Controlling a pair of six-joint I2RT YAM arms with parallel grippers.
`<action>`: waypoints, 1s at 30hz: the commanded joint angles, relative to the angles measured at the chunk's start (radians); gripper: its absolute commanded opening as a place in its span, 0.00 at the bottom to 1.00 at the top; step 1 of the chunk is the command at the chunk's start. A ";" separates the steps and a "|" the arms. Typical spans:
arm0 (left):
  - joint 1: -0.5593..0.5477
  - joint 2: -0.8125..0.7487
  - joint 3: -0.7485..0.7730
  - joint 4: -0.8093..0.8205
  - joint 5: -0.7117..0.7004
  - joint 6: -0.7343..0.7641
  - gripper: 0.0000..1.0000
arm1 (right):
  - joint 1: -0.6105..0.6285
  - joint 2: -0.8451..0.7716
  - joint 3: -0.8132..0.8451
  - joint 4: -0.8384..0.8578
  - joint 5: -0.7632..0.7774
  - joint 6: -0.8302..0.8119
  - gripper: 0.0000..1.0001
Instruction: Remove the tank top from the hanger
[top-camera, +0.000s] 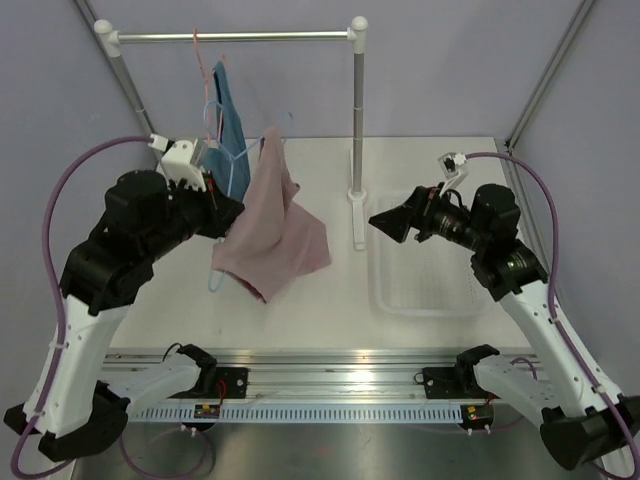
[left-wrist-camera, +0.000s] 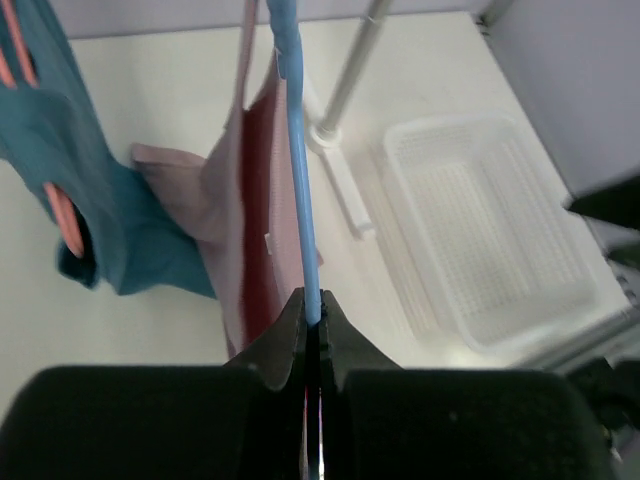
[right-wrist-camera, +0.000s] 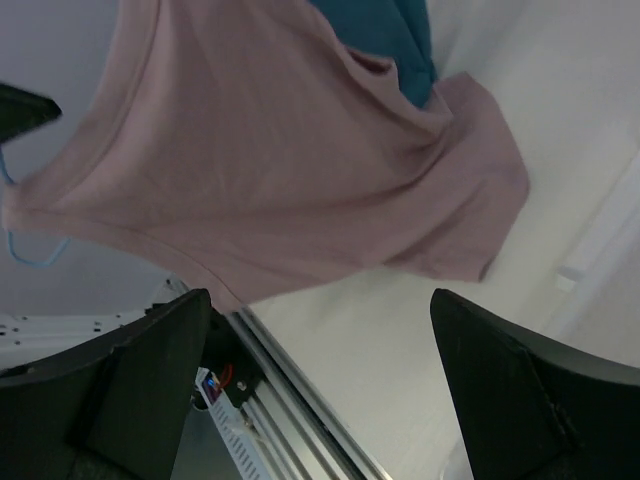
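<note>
- The tank top (top-camera: 272, 225) is hanging on the hanger (left-wrist-camera: 300, 200), left of the post (top-camera: 357, 110).
- The left gripper (left-wrist-camera: 313, 322) is clamping the hanger, just left of the tank top.
- The other garment (top-camera: 230, 115) is hanging from the rail (top-camera: 235, 37), behind the tank top.
- The basket (top-camera: 430, 295) is sitting on the table (top-camera: 330, 320), right of the post.

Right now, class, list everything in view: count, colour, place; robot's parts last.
tank top: one, dusty pink, hanging on the hanger, centre
hanger: one, light blue, held by the left gripper
teal top: one, teal, back left on the rail
pink hanger: one, pink, carrying the teal top
rail: one, silver, across the back
basket: one, white, right side
table: one, white, under everything
left gripper: one, black, shut on the hanger
right gripper: one, black, open, near the basket
</note>
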 joint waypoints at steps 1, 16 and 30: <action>-0.015 -0.125 -0.154 0.100 0.188 -0.041 0.00 | 0.007 0.108 0.025 0.349 -0.214 0.178 1.00; -0.016 -0.436 -0.548 0.089 0.285 -0.053 0.00 | 0.406 0.587 0.281 0.451 0.224 0.033 0.86; -0.016 -0.438 -0.536 0.103 0.284 -0.045 0.00 | 0.430 0.670 0.298 0.428 0.183 -0.002 0.71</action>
